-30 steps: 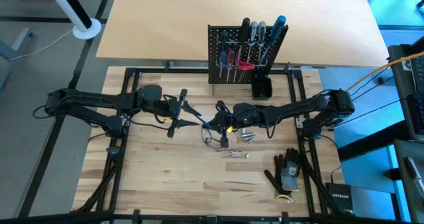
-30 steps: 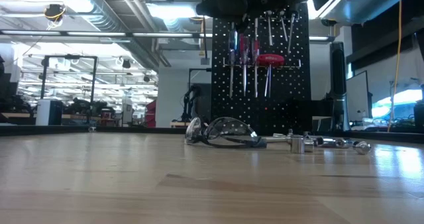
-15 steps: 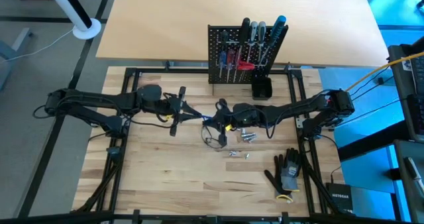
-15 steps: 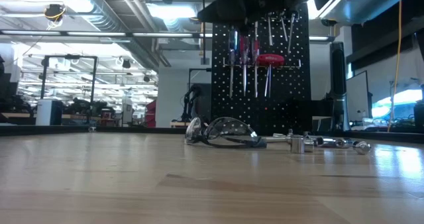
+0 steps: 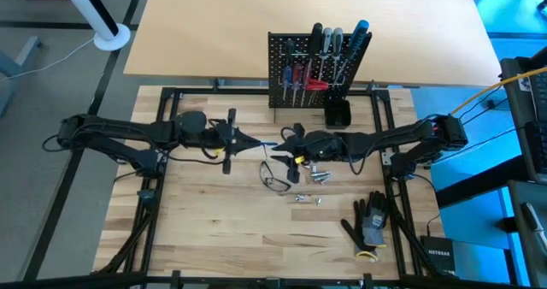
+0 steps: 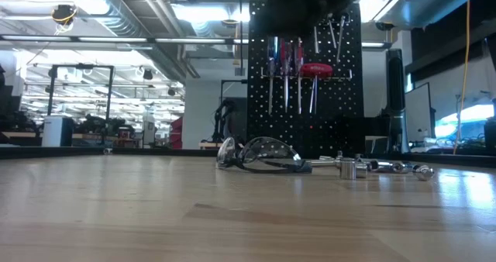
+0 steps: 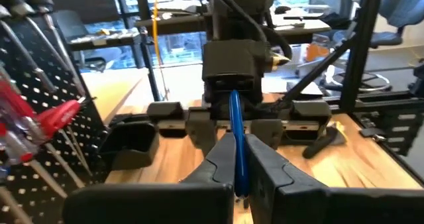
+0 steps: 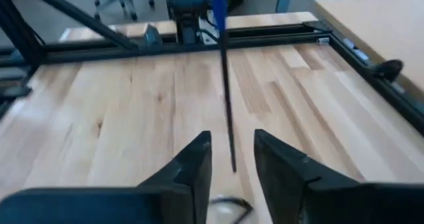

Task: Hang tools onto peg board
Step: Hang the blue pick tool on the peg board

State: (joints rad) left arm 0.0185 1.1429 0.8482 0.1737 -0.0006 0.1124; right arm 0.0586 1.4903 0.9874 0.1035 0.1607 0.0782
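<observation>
A screwdriver (image 5: 269, 144) with a blue handle and a thin dark shaft hangs in the air over the table's middle, between my two grippers. My left gripper (image 7: 238, 164), coming from the table's left, is shut on its handle. My right gripper (image 8: 232, 154) faces it from the right and is open. Its fingers stand on either side of the shaft (image 8: 227, 118) without touching it. The black peg board (image 5: 312, 71) stands upright at the far edge. Several red, blue and black-handled tools (image 6: 298, 68) hang on it. My left gripper pinches the screwdriver's blue handle (image 7: 236, 141) between its two fingers. The fingers come level from the table's left and lie across the tool. The screwdriver is lifted clear of the table, and its shaft hangs down toward the table.
Safety glasses (image 5: 275, 176) and several small metal pieces (image 5: 318, 176) lie on the table under the grippers. A small black cup (image 5: 338, 114) stands by the peg board's foot. Black gloves (image 5: 369, 221) lie near the front right.
My left gripper has shut on the screwdriver's handle and stayed where it was. My right gripper has opened, let go of the shaft and drawn back a little toward the table's right edge. The screwdriver stays in the air.
</observation>
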